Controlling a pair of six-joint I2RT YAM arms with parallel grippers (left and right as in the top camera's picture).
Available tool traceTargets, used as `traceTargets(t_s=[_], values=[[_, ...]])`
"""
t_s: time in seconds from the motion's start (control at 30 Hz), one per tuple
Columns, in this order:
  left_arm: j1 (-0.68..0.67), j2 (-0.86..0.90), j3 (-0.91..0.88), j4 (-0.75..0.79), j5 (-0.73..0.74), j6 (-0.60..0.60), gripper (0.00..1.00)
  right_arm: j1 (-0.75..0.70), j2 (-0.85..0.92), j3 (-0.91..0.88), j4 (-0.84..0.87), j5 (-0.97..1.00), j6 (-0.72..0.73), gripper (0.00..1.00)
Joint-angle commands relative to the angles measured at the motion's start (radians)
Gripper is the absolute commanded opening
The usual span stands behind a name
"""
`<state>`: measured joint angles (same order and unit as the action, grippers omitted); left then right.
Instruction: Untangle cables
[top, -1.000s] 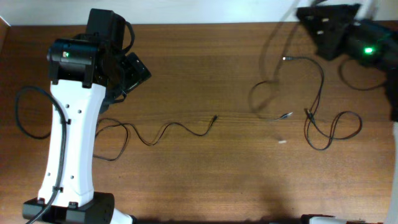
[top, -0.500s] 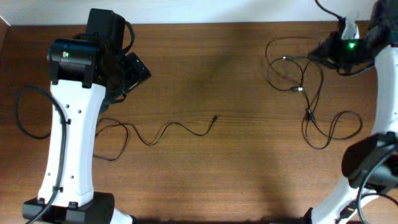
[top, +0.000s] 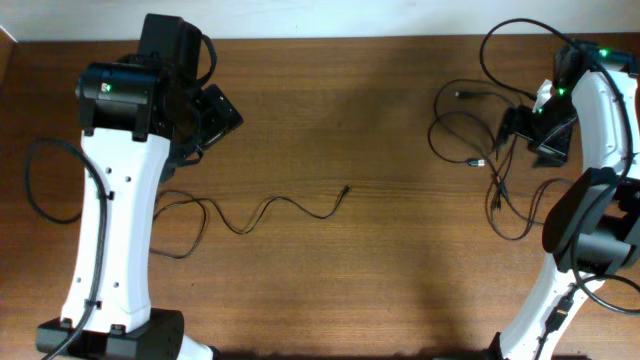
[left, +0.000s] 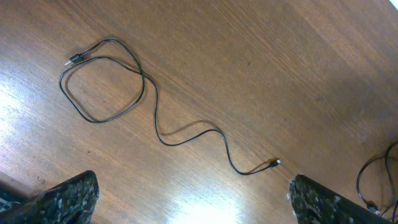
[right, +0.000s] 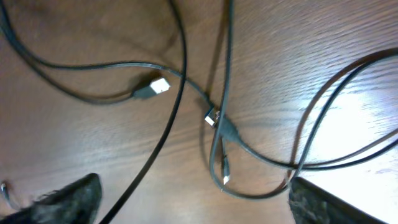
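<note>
One thin black cable (top: 344, 190) lies alone left of centre, a loop (left: 102, 81) at one end and a small plug (left: 275, 163) at the other. Several more cables (top: 497, 182) lie crossed in loose loops at the right. My right gripper (top: 532, 138) hovers over that tangle, open; in the right wrist view (right: 199, 208) the crossing wires (right: 214, 118) and a silver-tipped plug (right: 158, 84) lie on the wood below it, none gripped. My left gripper (top: 212, 115) stays at the back left, open (left: 196, 202) over bare wood, apart from the single cable.
A thick black arm cord (top: 35, 180) loops beside the left arm's white link (top: 110, 220). Another arm cord (top: 510, 35) arches at the back right. The table's far edge (top: 300, 38) runs along the top.
My right gripper has come from the back right corner to over the tangle and has opened, letting go of the cable it held. The loops have settled lower. The left arm has not moved.
</note>
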<state>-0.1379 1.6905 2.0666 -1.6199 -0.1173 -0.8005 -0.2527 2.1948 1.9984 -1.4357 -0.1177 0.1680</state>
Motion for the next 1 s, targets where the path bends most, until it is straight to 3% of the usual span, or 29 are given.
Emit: traceTargets(t_s=[0.0,0.07,0.1,0.17,0.2,0.33,0.47,0.63,0.73,0.87,0.97], values=[[0.003,-0.01,0.009,-0.002,-0.019,0.016,0.99,-0.002,0.011,-0.007,0.043,0.096,0.027,0.99],[0.003,-0.01,0.009,-0.002,-0.019,0.016,0.99,0.002,0.011,-0.007,0.074,0.059,0.021,0.99],[0.003,-0.01,0.009,-0.002,-0.019,0.016,0.99,0.006,0.011,-0.007,0.099,-0.041,-0.055,0.98],[0.003,-0.01,0.009,-0.002,-0.019,0.016,0.99,0.018,0.011,-0.007,0.121,-0.388,-0.253,0.99],[0.003,-0.01,0.009,-0.002,-0.019,0.016,0.99,0.023,0.011,-0.005,0.127,-0.51,-0.265,0.99],[0.003,-0.01,0.009,-0.002,-0.019,0.016,0.99,0.06,0.009,-0.001,0.03,-0.346,-0.055,0.99],[0.003,-0.01,0.009,-0.002,-0.019,0.016,0.99,0.165,0.009,-0.002,-0.044,-0.341,-0.107,0.99],[0.003,-0.01,0.009,-0.002,-0.019,0.016,0.99,0.415,0.009,-0.002,0.017,-0.402,-0.095,0.99],[0.003,-0.01,0.009,-0.002,-0.019,0.016,0.99,0.571,0.011,-0.002,0.056,-0.413,0.032,0.99],[0.003,-0.01,0.009,-0.002,-0.019,0.016,0.99,0.774,0.012,-0.002,0.152,-0.393,0.375,0.98],[0.003,-0.01,0.009,-0.002,-0.019,0.016,0.99,0.889,0.027,-0.002,0.191,-0.298,0.63,0.69]])
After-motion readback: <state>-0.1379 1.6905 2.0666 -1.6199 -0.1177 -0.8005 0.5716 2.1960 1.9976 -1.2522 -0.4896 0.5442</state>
